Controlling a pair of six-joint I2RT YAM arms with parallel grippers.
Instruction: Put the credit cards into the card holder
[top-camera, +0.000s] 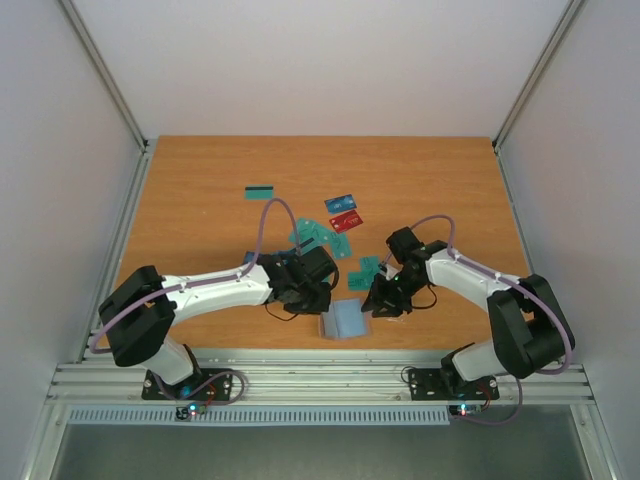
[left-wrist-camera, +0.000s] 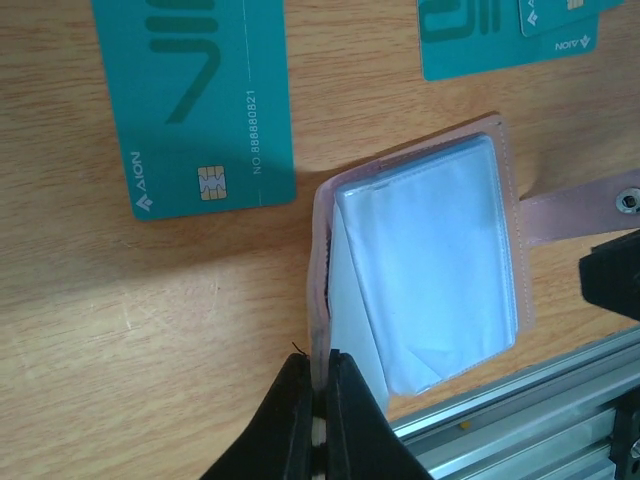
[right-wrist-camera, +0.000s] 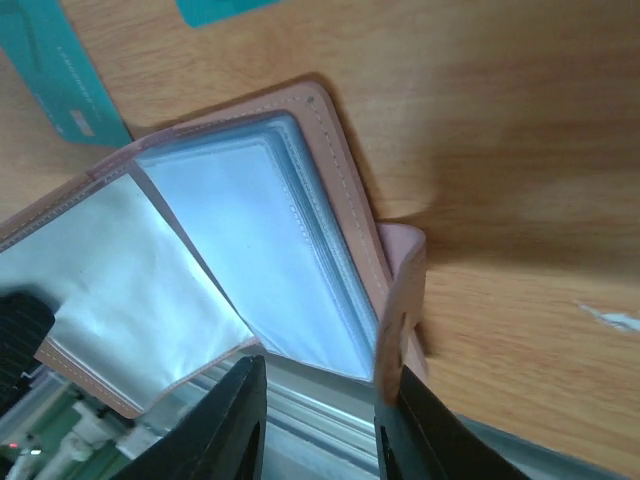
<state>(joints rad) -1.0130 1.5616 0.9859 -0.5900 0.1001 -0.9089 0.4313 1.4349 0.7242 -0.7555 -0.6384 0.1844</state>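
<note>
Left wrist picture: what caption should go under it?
Left pincer pinches the edge of the open card holder beside a teal card.

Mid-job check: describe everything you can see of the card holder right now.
The card holder lies open by the table's near edge: pinkish-tan stitched cover, leather-like, clear plastic sleeves, strap with a snap. The left end effector pinches one cover edge; the right end effector straddles the strap side, jaws open.
</note>
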